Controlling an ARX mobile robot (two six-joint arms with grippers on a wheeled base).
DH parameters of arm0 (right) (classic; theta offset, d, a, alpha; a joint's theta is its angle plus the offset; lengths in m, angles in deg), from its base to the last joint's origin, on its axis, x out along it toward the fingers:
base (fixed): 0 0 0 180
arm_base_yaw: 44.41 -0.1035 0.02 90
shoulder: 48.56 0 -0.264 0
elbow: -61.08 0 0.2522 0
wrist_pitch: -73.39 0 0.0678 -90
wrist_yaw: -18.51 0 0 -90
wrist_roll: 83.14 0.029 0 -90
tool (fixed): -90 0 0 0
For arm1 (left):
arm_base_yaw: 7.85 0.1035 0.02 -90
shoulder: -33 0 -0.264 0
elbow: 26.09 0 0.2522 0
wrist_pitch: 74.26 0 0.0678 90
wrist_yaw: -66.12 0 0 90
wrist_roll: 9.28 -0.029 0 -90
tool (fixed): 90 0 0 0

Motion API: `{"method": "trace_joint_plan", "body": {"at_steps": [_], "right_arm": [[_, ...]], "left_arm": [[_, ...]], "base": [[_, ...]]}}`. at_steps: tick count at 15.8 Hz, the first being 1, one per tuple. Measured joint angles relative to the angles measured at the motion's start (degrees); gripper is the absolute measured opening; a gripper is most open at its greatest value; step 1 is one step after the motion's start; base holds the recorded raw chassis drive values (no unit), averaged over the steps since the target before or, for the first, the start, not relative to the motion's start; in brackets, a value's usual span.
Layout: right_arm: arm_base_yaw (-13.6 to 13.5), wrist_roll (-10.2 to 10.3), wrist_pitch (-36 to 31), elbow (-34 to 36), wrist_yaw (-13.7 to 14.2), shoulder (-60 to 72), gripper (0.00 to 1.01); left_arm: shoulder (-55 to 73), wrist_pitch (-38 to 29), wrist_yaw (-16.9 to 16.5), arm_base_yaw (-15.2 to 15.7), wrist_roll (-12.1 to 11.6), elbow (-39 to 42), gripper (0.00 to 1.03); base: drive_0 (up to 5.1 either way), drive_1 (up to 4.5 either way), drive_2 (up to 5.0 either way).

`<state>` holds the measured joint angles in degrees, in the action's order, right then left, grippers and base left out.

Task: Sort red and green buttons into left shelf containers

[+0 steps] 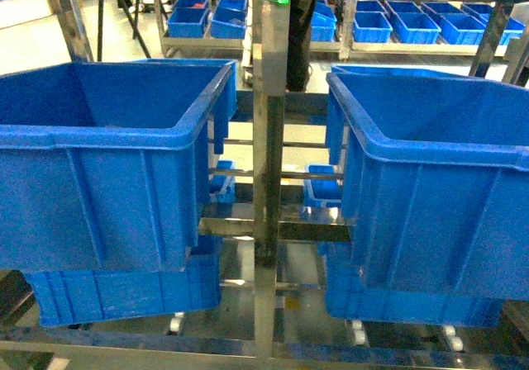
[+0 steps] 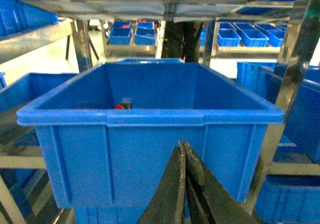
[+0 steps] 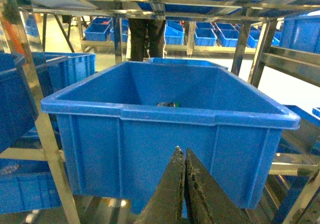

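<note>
Buttons sit low inside the two big blue crates, and I can only catch glimpses of them over the rims. On my left wrist view, a red cap point(image 2: 119, 106) with a small dark piece just beside it peeks above the near rim of the left crate point(image 2: 150, 117), toward the left half of the interior; I cannot tell how many buttons lie there. On my right wrist view, a small dark object with a greenish tint point(image 3: 169, 104) lies on the floor of the right crate point(image 3: 170, 115), near the middle and close behind the front rim; it is too small for me to say whether its cap is green. From the head camera I see both crates on the steel rack, the left crate point(image 1: 107, 130) and the right crate point(image 1: 430, 139), with the upright post point(image 1: 266, 139) between them and more blue crates on the tier below; neither arm shows in that view. My left gripper point(image 2: 185, 184) hangs in front of the left crate's ribbed front wall, below the rim, its dark fingers pressed together with nothing between them. My right gripper point(image 3: 182, 189) is likewise pressed together and bare, in front of the right crate's wall. Rows of small shallow blue bins point(image 1: 413, 23) line the shelving far behind.
</note>
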<state>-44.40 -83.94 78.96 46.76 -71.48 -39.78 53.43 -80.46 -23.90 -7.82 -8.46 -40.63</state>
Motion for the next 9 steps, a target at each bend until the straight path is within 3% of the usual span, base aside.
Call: {"method": "trace_joint_plan", "body": {"at_steps": [1,2,9], "right_arm": [[0.00,0.00,6.86,0.00,-0.11,-4.44,0.02],[0.00,0.00,8.57,0.00,-0.04,-8.09,0.02],[0.00,0.00,8.44,0.00,-0.02,-8.48,0.02]], "left_arm": [[-0.92,0.72,0.07,0.00,0.02,0.00,0.02],[-2.10,1.88,0.04,0.00,0.00,0.00,0.02],[-9.60,9.14,0.07,0.00,0.00,0.00,0.02]], "base": [[0.0,0.00,0.0],[0.0,0.00,0.0],[0.0,0.00,0.0]]}}
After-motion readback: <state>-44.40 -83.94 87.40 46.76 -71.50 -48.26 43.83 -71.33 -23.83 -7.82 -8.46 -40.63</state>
